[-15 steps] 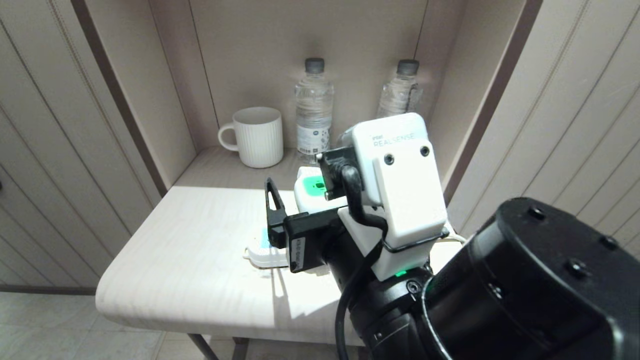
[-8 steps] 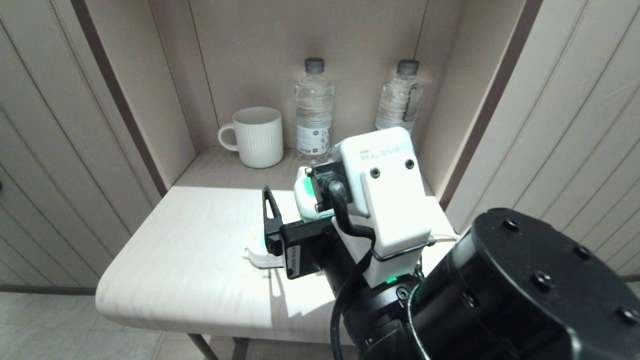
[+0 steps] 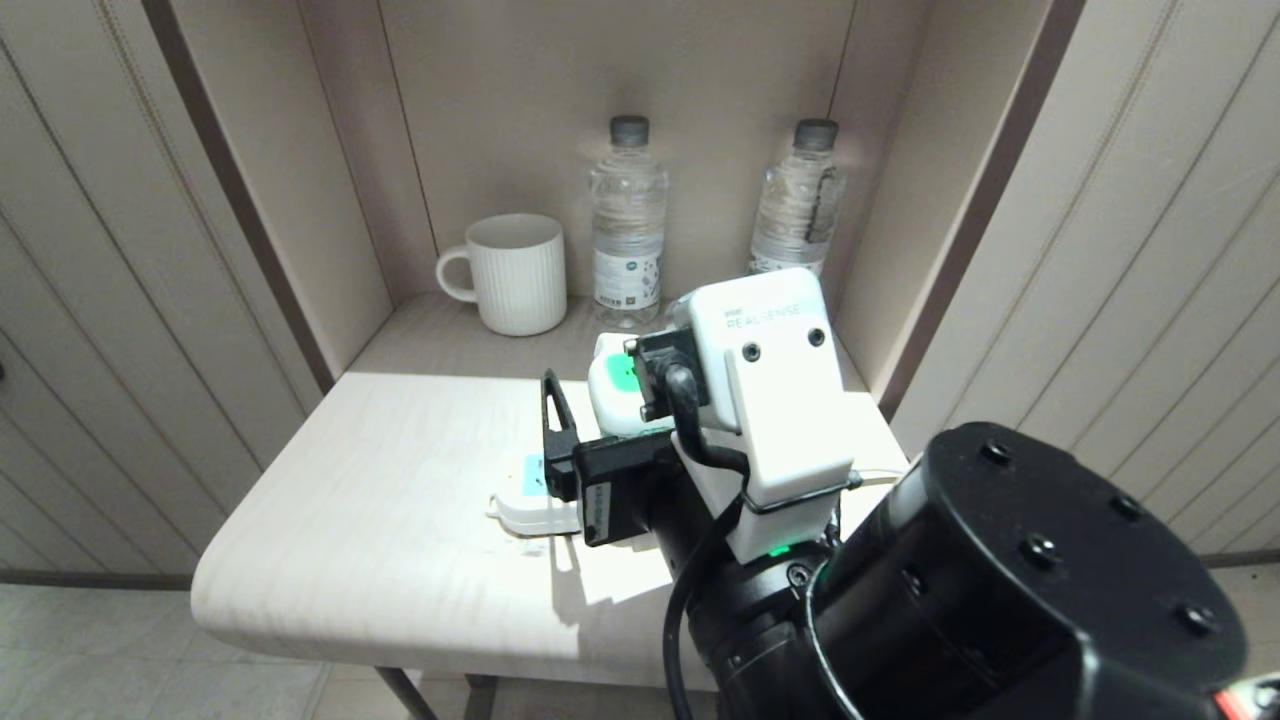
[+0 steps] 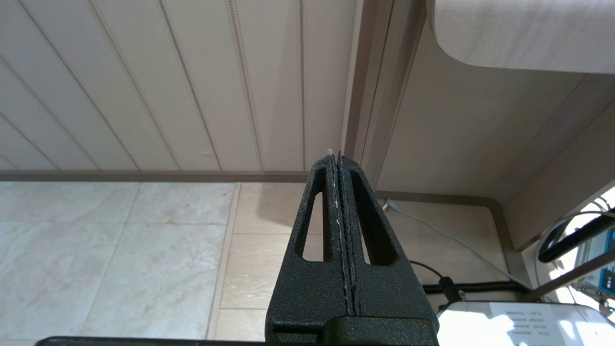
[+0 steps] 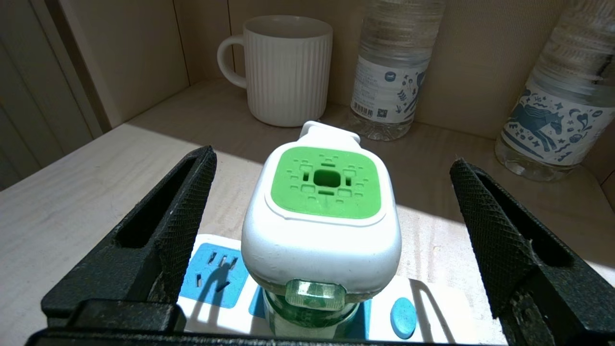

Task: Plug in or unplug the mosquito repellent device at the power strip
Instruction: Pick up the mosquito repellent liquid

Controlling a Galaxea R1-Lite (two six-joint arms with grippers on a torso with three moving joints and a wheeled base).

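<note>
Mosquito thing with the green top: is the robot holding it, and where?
No. The right gripper is open, one finger on each side of the mosquito repellent device, not touching. It stands on the power strip.

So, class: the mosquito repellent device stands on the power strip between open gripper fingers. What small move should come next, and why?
Probably close the right gripper on the mosquito repellent device: its fingers flank the white cap, apart from it, with the device standing on the power strip.
</note>
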